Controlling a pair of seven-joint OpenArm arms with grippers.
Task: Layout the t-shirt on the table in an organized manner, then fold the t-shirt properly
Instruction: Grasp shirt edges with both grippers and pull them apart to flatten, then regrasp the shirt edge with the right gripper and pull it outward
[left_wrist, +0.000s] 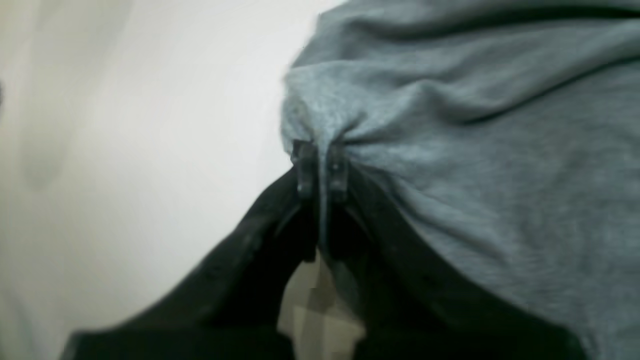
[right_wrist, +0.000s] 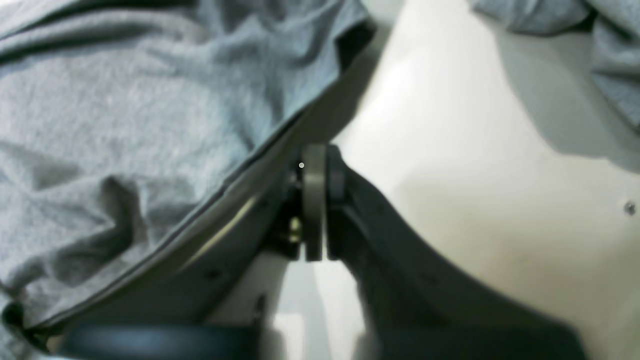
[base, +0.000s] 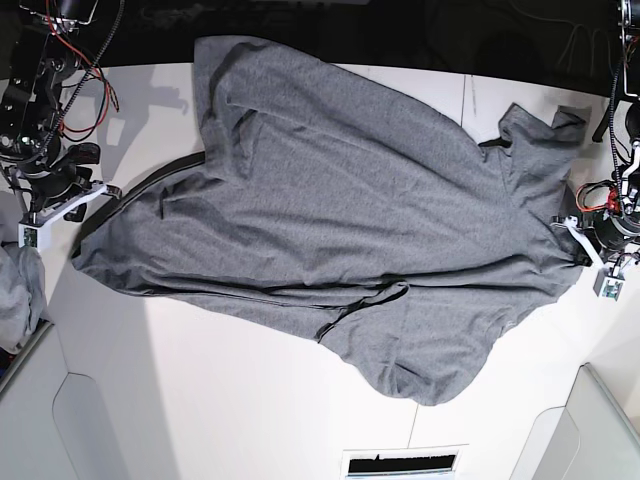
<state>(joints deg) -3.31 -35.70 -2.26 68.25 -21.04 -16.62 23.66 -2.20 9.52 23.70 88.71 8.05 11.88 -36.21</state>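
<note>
T-shirt (base: 330, 200): spread crumpled across the table (base: 200, 400). Left end effector (left_wrist: 322, 170): clamped on a bunched edge, likely to tug it flat. Right end effector (right_wrist: 314, 200): beside the opposite edge, jaws nearly together, gripping no cloth.

The t-shirt (base: 350, 200) is soft knit cloth — heathered charcoal grey, matt and finely flecked, puckering into creases where the black fingers (left_wrist: 304, 167) of the left gripper (left_wrist: 321, 170) pinch it. Those fingers look like hard matt plastic. The table (base: 200, 400) under the cloth is smooth and white, with a faint sheen. Beside the right gripper (right_wrist: 314, 165), dark plastic parts show a dull gloss, and a heap of paler grey cloth (base: 18, 295) lies nearby — equally matt.
</note>
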